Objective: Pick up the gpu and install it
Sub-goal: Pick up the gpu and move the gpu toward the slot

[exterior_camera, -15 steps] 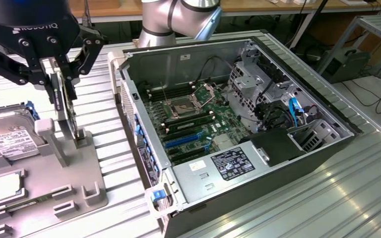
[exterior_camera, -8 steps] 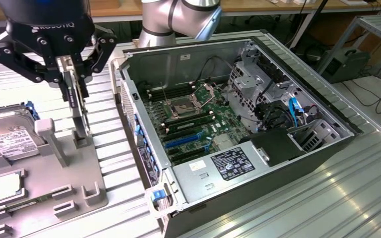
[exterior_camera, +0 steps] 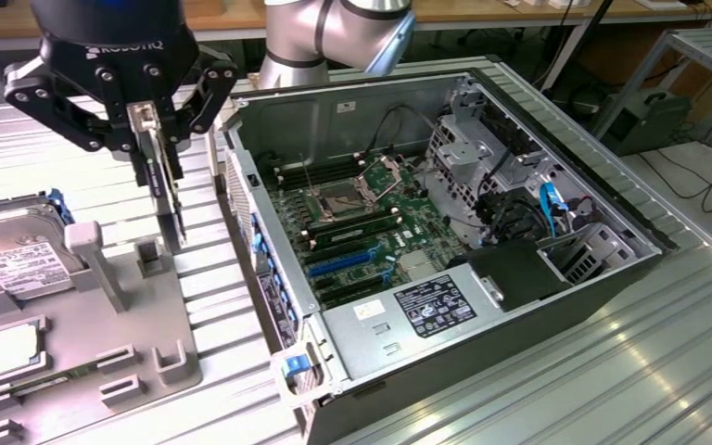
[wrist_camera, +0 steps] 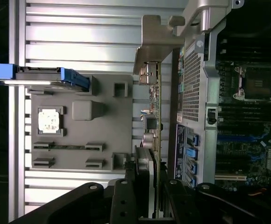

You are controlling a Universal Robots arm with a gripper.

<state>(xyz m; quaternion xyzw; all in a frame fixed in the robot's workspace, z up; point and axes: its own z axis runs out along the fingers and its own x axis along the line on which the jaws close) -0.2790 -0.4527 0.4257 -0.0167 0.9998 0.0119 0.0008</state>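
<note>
Above the tray (exterior_camera: 146,311), gripper (exterior_camera: 149,130) pinching gpu (exterior_camera: 168,209)

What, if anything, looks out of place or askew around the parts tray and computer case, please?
Nothing stands out. The gripper holds the gpu upright, edge down, above the grey tray beside the open computer case. The hard drive and the processor chip sit in their tray holders, and nothing looks spilled or damaged.

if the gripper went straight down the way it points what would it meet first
The gpu in the gripper would land first, probably on the ribbed table between the grey tray and the computer case; depth is unclear, so the tray's edge is possible.
</note>
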